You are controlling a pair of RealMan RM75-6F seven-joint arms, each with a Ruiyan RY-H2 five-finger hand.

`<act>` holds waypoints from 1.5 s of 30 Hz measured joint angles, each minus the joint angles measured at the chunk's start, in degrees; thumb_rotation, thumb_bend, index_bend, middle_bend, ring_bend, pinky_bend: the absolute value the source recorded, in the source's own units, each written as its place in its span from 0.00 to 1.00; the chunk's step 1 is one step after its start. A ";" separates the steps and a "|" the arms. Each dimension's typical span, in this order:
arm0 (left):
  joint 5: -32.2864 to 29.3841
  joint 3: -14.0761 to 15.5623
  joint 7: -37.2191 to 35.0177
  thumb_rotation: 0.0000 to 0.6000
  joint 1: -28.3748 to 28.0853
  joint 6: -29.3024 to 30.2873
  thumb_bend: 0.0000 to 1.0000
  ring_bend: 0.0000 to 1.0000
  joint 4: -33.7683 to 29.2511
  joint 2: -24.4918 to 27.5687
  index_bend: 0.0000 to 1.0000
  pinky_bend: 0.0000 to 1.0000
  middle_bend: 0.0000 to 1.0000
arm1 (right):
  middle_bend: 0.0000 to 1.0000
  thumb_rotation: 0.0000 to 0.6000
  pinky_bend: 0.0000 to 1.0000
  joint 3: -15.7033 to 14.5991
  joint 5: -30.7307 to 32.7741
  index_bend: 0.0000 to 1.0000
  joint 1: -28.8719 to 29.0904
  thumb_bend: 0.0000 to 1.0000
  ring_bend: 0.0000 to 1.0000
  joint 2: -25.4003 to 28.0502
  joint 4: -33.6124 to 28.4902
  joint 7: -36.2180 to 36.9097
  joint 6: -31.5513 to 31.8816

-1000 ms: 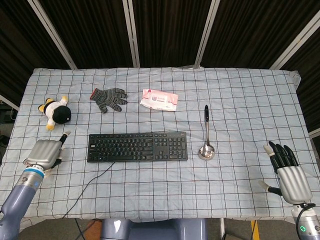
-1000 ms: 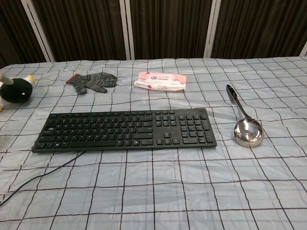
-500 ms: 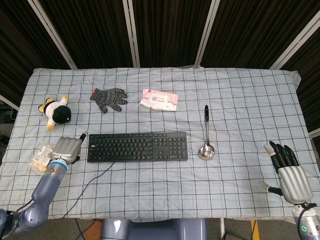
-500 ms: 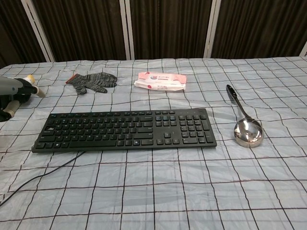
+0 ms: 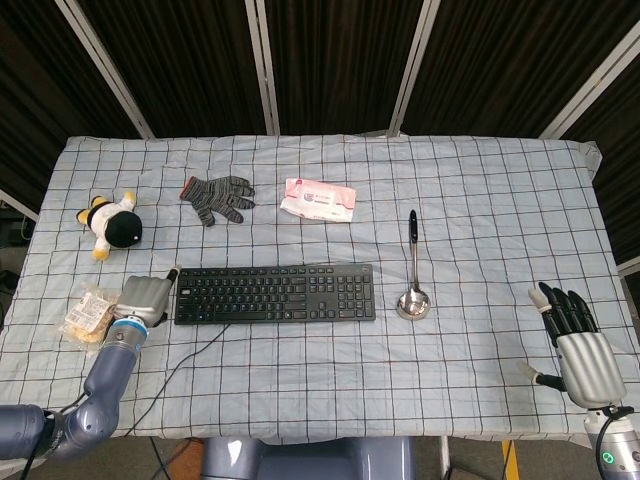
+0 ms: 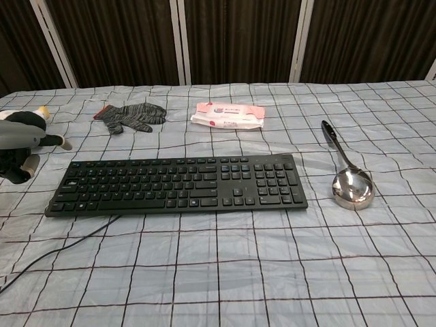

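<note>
From the head view, your left hand (image 5: 143,298) sits low at the near left, just beside the left end of the black keyboard (image 5: 275,292), its fingers curled in with nothing visibly held; a small snack packet (image 5: 85,311) lies just to its left, apart from it. The keyboard lies square to the table's near edge with its cable trailing toward you, so that left end is the part closest to your hand. Your right hand (image 5: 575,340) rests at the near right corner, fingers straight and apart, holding nothing, well apart from the steel ladle (image 5: 413,283). Far left lie a plush toy (image 5: 112,226) and a grey knit glove (image 5: 217,197), and at the far middle a sealed pack of wet wipes (image 5: 318,200); the ladle's bowl is empty. In the chest view, your left hand (image 6: 19,139) shows only at the left edge, above the cloth and short of the keyboard (image 6: 176,184); its grip I cannot tell from here. The ladle (image 6: 349,176) lies bowl-up, handle pointing away.
</note>
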 measured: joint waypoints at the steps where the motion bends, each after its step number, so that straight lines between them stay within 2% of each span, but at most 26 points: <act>1: -0.19 0.01 -0.02 1.00 -0.21 -0.06 1.00 0.80 0.23 -0.29 0.00 0.64 0.87 | 0.00 1.00 0.00 0.02 0.03 0.00 0.00 0.05 0.00 0.00 0.00 0.04 0.00; 17: -3.87 1.12 0.05 1.00 -2.63 -0.14 1.00 0.80 4.46 -4.62 0.00 0.64 0.87 | 0.00 1.00 0.00 0.14 0.16 0.00 -0.14 0.05 0.00 0.06 0.03 0.62 0.26; 31: -4.31 2.41 -0.63 1.00 -2.89 -0.39 1.00 0.80 5.98 -5.45 0.00 0.64 0.87 | 0.00 1.00 0.00 0.28 0.31 0.00 -0.20 0.05 0.00 0.00 0.10 0.55 0.35; 45: -6.12 2.48 -0.83 1.00 -3.54 -1.13 1.00 0.80 7.65 -6.96 0.00 0.64 0.87 | 0.00 1.00 0.00 0.28 0.43 0.00 -0.27 0.05 0.00 0.05 0.06 0.91 0.34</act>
